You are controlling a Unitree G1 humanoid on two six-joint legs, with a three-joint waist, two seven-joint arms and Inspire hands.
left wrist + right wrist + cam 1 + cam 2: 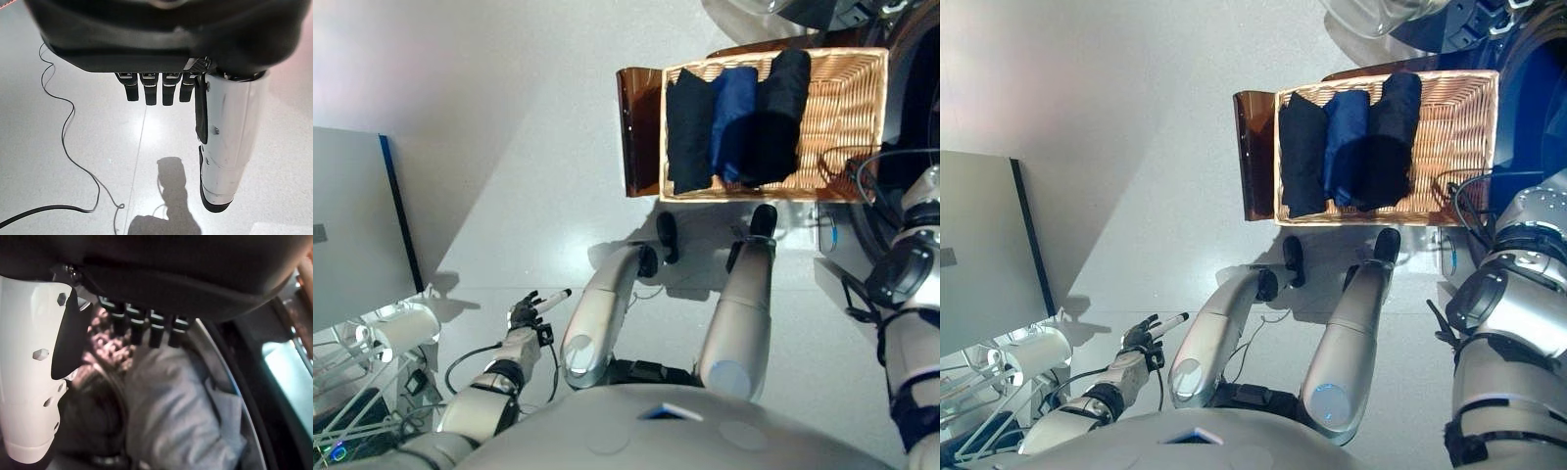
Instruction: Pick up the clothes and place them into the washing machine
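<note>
Head stereo pair downward over basket (842, 98); wrist cameras close along hands.

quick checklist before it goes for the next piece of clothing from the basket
1. Folded clothes left in the wicker basket: ok, three dark pieces.
2. Right hand free: ok, fingers straight, nothing held.
3. Grey garment inside the washing machine drum: ok, it lies past the right hand.
4. Left hand free: ok, open over bare floor.
5. Washing machine door fully open: cannot tell.
</note>
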